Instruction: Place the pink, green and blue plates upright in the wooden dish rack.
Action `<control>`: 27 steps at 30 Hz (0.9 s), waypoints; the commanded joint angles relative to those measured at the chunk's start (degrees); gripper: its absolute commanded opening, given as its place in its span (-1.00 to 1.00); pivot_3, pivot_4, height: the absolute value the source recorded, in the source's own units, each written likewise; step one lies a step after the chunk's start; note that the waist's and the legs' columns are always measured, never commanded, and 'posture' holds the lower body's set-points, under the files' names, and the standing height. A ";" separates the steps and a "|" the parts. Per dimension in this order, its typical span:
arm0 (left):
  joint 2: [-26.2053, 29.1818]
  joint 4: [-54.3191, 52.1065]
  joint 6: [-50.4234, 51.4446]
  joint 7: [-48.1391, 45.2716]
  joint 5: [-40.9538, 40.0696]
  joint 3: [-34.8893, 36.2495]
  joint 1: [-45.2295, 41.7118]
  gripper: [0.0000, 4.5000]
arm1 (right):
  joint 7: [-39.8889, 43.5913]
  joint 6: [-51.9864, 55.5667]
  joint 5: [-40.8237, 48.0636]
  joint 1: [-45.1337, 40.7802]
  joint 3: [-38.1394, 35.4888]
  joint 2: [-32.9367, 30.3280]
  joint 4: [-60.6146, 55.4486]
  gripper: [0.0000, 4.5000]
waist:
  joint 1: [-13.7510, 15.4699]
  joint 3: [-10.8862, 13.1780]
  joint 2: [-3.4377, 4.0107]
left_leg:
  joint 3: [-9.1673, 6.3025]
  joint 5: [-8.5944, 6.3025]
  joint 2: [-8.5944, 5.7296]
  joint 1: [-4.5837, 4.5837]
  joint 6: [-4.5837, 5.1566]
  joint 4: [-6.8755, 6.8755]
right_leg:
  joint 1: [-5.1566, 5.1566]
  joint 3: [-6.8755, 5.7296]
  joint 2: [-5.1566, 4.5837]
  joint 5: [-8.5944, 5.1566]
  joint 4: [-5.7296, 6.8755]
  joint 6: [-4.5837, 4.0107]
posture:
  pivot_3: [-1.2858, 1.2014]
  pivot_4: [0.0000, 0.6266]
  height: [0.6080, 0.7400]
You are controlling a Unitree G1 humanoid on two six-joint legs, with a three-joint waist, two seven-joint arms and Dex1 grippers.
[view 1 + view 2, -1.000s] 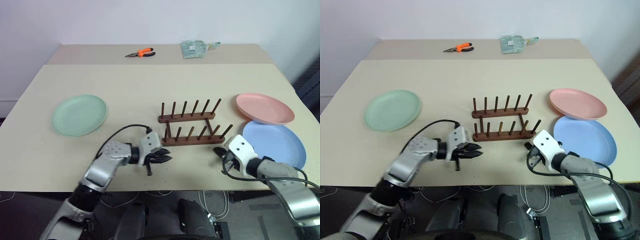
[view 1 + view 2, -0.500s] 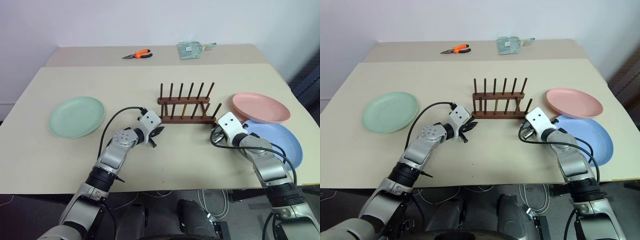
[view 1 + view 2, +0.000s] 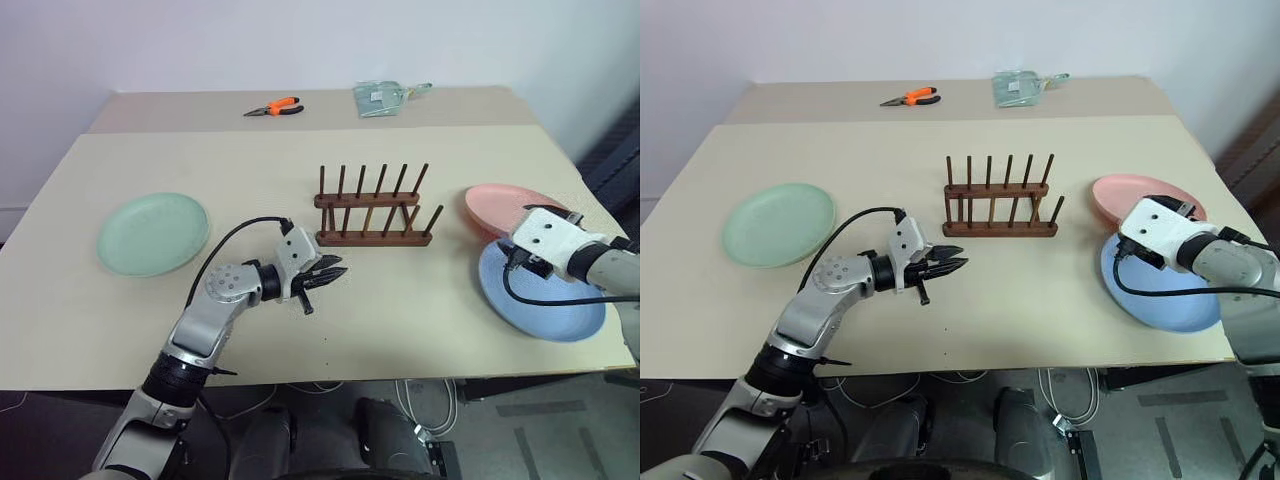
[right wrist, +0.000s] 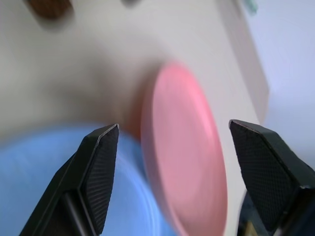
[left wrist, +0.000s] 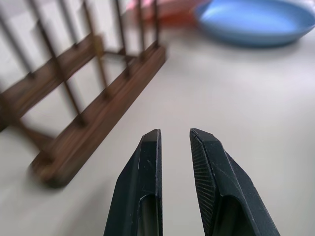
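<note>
— Jaws first: how do they stand?

— Left gripper (image 5: pixel 174 140) has its jaws nearly together with a thin gap, grasping nothing, hovering just in front of the wooden dish rack (image 3: pixel 372 210). Right gripper (image 4: pixel 172 147) has its jaws spread wide, released, above the pink plate (image 4: pixel 189 152) and blue plate (image 3: pixel 540 295).

— Where are the plates?

— Pink and blue lie right of the rack, pink overlapping blue's far edge. The green plate (image 3: pixel 154 232) lies flat well left of the rack. No plate stands in the rack.

— Anything else around?

— Orange pliers (image 3: pixel 275 106) and a clear packet (image 3: pixel 385 97) sit far behind the rack on the bench (image 3: pixel 250 160).
</note>
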 commanded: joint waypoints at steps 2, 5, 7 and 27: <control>-0.53 -3.06 0.54 0.03 -0.87 -0.88 0.15 -0.61 | -3.48 -3.90 -4.87 -3.97 2.69 -0.12 8.64 0.39 | -0.10 0.04 0.09 | 0.04 0.00 0.00 -0.01 0.00 -0.01 | -0.05 0.04 0.00 0.01 0.01 -0.02 | 0.03 -0.52 1.00; -0.23 -4.47 1.24 0.26 -1.26 -0.62 0.99 -0.61 | -5.17 -6.26 -6.50 -5.48 3.97 0.04 12.00 -0.13 | -0.07 0.05 0.10 | 0.06 0.00 0.00 -0.02 0.00 -0.02 | -0.06 0.04 0.00 0.02 0.01 -0.03 | 0.03 -0.52 1.00; 0.39 -5.55 1.70 0.37 -1.51 -0.24 1.96 -0.61 | -5.39 -7.24 -6.42 -5.96 3.95 0.22 12.51 -0.61 | -0.01 0.05 0.10 | 0.06 0.00 0.00 -0.03 0.00 -0.02 | -0.06 0.05 0.00 0.02 0.00 -0.03 | 0.03 -0.52 1.00; 3.64 -4.95 1.10 1.75 -2.87 3.78 3.29 -0.61 | -10.88 34.07 67.44 -19.68 -16.40 23.42 -23.60 -0.97 | 1.50 0.15 0.18 | -0.30 0.00 -0.06 -0.40 0.02 0.14 | -0.15 -0.08 0.02 0.15 -0.10 -0.24 | 0.03 -0.52 1.00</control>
